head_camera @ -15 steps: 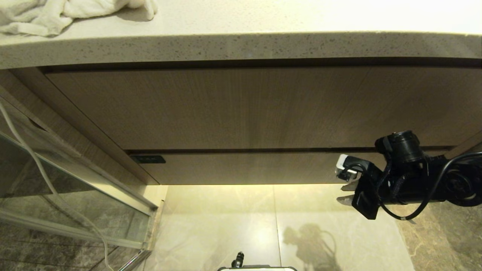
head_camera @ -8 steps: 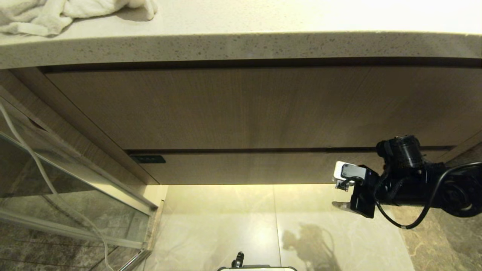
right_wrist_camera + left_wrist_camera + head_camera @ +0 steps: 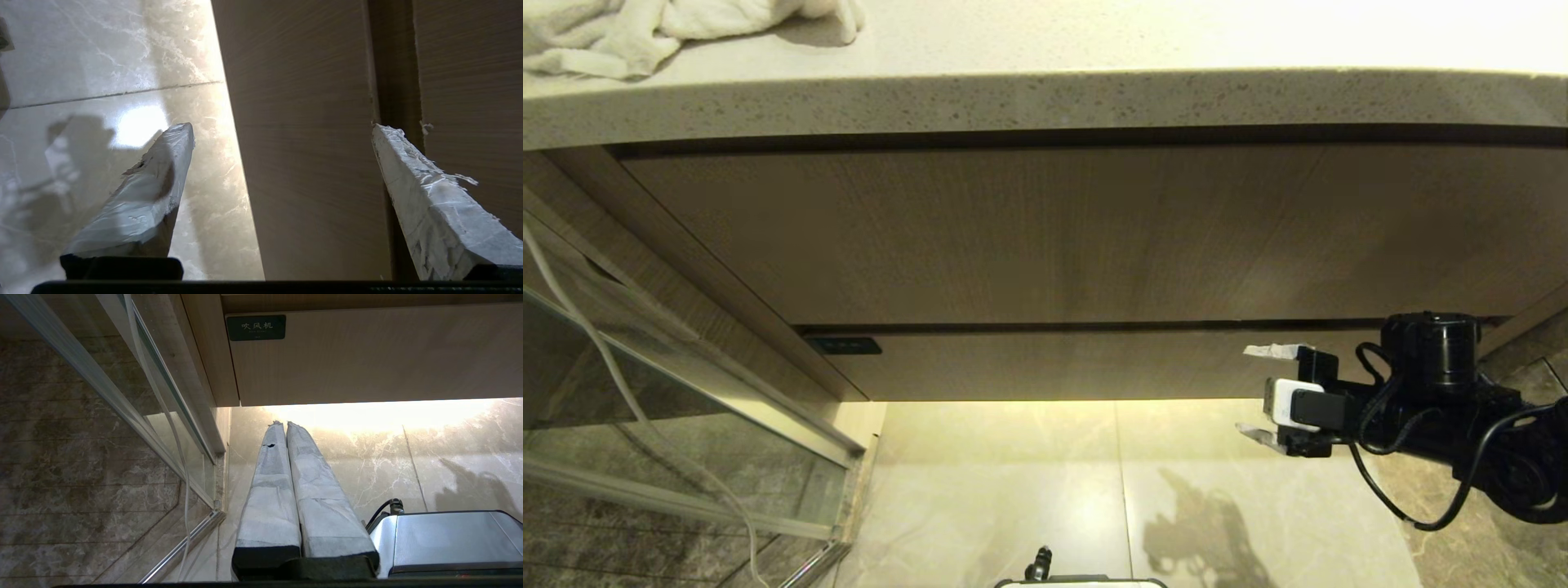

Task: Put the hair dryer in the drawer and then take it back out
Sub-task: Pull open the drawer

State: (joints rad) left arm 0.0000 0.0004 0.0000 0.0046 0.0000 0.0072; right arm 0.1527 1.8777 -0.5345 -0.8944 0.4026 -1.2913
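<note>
Drawer (image 3: 1054, 367), a shallow light-wood front with a small dark label (image 3: 843, 345) at its left corner, sits flush and closed beneath the taller panel (image 3: 1045, 237). No hair dryer is visible anywhere. The right gripper (image 3: 1262, 392) hovers by the drawer's right end, jaws spread wide and straddling the front's height, presumably to hook an edge. The left gripper (image 3: 286, 490), fingers pressed together, hangs parked over the floor (image 3: 1045, 490).
</note>
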